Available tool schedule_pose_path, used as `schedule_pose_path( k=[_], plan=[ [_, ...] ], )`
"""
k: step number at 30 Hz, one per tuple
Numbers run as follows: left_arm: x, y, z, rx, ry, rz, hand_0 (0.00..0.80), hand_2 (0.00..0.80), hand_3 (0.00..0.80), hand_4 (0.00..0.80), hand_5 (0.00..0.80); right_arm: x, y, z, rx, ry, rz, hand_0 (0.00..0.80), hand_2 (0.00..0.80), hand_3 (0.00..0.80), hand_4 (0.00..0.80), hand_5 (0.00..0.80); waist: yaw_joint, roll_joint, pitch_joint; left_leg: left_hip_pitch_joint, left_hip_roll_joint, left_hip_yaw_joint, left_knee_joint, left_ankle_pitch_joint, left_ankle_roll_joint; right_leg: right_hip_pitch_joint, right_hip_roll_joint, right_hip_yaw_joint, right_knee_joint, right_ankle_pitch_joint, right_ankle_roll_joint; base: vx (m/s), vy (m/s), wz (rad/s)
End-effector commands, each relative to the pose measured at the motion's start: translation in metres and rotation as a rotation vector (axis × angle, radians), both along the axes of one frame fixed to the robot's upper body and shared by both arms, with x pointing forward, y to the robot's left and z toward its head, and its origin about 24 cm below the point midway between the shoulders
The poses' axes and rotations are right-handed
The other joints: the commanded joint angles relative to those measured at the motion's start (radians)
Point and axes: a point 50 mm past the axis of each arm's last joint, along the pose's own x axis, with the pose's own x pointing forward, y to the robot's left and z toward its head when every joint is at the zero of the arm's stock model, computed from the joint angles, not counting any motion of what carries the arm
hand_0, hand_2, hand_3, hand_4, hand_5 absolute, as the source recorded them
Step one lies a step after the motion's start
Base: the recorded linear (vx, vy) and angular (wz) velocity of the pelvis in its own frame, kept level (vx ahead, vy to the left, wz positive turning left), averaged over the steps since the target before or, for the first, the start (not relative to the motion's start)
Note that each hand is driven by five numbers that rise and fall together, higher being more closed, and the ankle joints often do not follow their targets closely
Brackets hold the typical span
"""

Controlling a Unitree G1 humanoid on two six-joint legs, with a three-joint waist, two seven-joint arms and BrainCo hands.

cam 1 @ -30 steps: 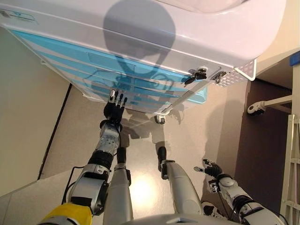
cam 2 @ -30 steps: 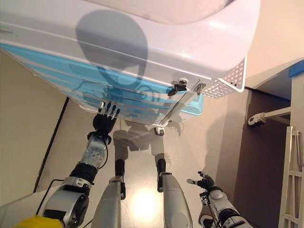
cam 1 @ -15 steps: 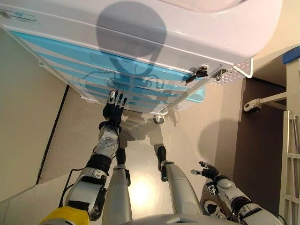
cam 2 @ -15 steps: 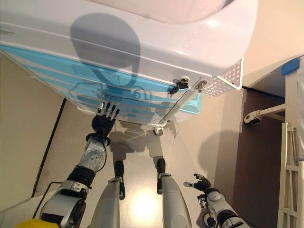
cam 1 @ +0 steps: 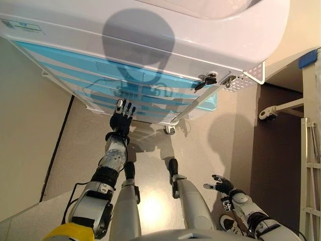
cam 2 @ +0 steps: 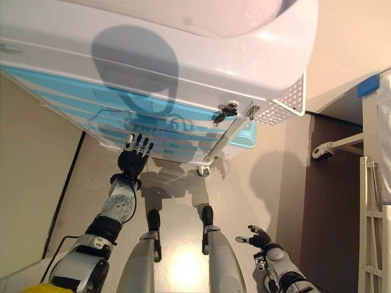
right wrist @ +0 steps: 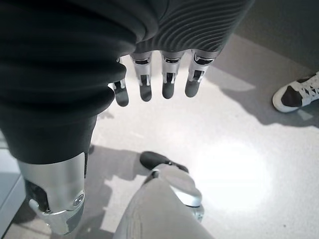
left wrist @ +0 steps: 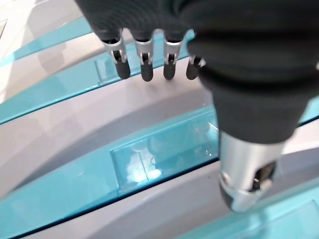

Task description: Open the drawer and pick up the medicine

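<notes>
Camera view has drifted a bit since a second ago, so the cart sits slightly differently in frame; left robot hand [cam 1: 122,116] remains raised at the lower drawer fronts, right robot hand [cam 1: 220,185] remains low by the floor.

Large white plastic cart with translucent blue drawers [cam 1: 150,30] fills the upper part of both eye views, on castors over the beige floor [cam 2: 244,195]. All blue drawer fronts [left wrist: 164,149] look shut, stacked in rows with grey-white bands between them. White perforated side basket [cam 2: 284,101] hangs off the cart's right end. White metal frame with a castor [cam 1: 273,111] stands to the right over a dark brown floor strip.

Left robot hand: fingers [left wrist: 144,62] straight and spread, tips up near a drawer front with a recessed clear handle; whether they touch it cannot be told. Nothing held.

Right robot hand: fingers [right wrist: 167,79] relaxed, spread wide, empty, well apart from the cart.

Medicine not visible anywhere; no open drawer to show it.

White sneaker of a person [right wrist: 296,94] shows on the floor in the right wrist view.
</notes>
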Motion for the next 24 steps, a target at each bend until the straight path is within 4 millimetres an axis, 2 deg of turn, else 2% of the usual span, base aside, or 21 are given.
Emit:
schedule_pose_path(
  k=[1,18,24],
  plan=[
    [0.0218,-0.0317,0.1011,0.009,-0.435,-0.132,0.000,0.000,0.000,0.000,0.000,-0.0239,-0.0208,-0.0061,-0.078,0.078,0.038,0.000,0.000,0.000,0.000,0.000,-0.035,0.031,-0.063,0.012,-0.034,-0.030,0.072,-0.092,0.024,0.033,0.028,-0.022,-0.054,0.024,0.016,0.050,-0.018,0.06],
    [0.0236,-0.0284,0.1015,0.008,-0.417,-0.119,0.000,0.000,0.000,0.000,0.000,-0.0243,-0.0165,-0.0078,-0.073,0.088,0.044,0.000,0.000,0.000,0.000,0.000,-0.023,0.029,-0.049,0.099,-0.033,-0.037,0.029,-0.088,0.019,0.117,0.022,-0.034,-0.060,0.001,0.012,0.025,-0.009,0.01],
    [0.0258,-0.0233,0.1027,0.010,-0.409,-0.103,0.000,0.000,0.000,0.000,0.000,-0.0237,-0.0155,-0.0079,-0.068,0.086,0.037,0.000,0.000,0.000,0.000,0.000,-0.025,0.012,-0.041,0.089,-0.027,-0.037,0.038,-0.088,0.017,0.109,0.028,-0.037,-0.060,0.000,0.011,0.000,0.000,0.00]
  ],
)
